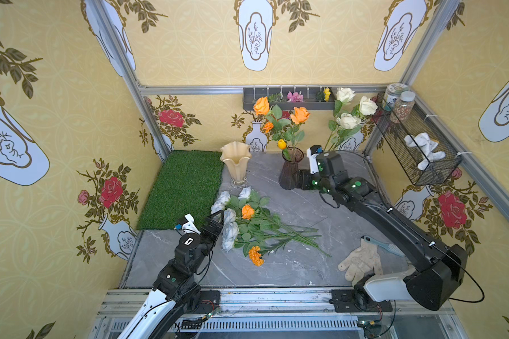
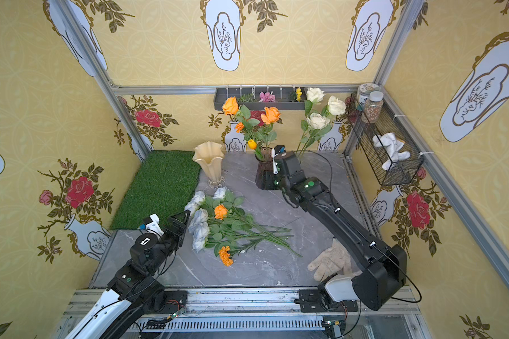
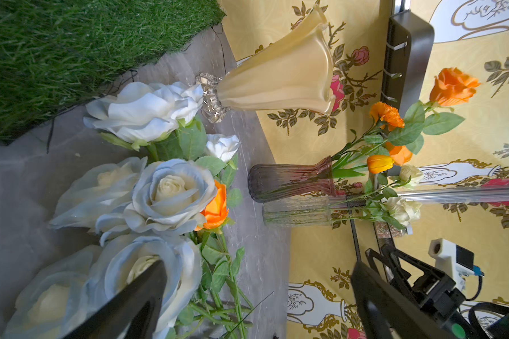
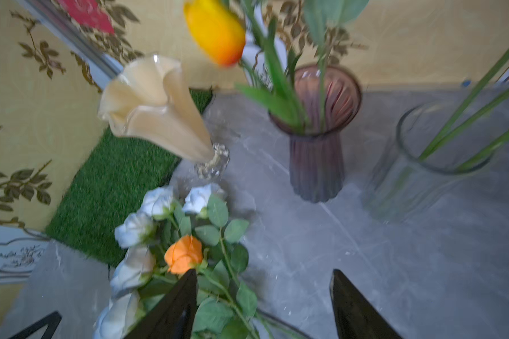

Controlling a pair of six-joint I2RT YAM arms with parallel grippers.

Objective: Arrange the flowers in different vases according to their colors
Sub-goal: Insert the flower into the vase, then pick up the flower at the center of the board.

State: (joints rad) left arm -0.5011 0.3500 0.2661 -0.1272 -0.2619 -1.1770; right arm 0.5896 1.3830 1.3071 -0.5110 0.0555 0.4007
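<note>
**A:** Which step is judged to be in hand?

**B:** A pale blue rose (image 1: 229,215) is probably to be taken next. The left gripper (image 1: 218,224) is held empty with its jaws spread wide. It is just beside the blue heads of the pile, which is laid mid-desk (image 1: 306,264) toward the left edge. The right gripper (image 4: 263,274) is seen with jaws apart and nothing between them, close to the purple vase (image 1: 290,173) near the back edge.

**A:** How is it done well?

**B:** The stem should be pinched below the head, and the petals spared. The stems are crossed with those of the loose orange rose (image 1: 247,212) and the loose marigold (image 1: 256,256), so one stem is best lifted slowly until freed. Its end is then lowered straight into the cream vase (image 1: 235,164). That vase is stood empty near the back edge, at the corner of the grass mat (image 1: 182,187). Its foot is narrow, so tipping is risked if the rim is pushed.

**A:** What is counted?

**B:** Three vases are counted.
- **Purple vase:** two orange roses (image 1: 261,105), one marigold (image 1: 267,126) and one yellow tulip (image 1: 281,143) are held in it.
- **Clear cylinder (image 4: 394,187):** three cream-white roses (image 1: 347,120) are held in it, toward the back right corner.
- **On the desk:** one orange rose, one marigold and about six pale blue heads are laid there. The exact number cannot be told.
</note>
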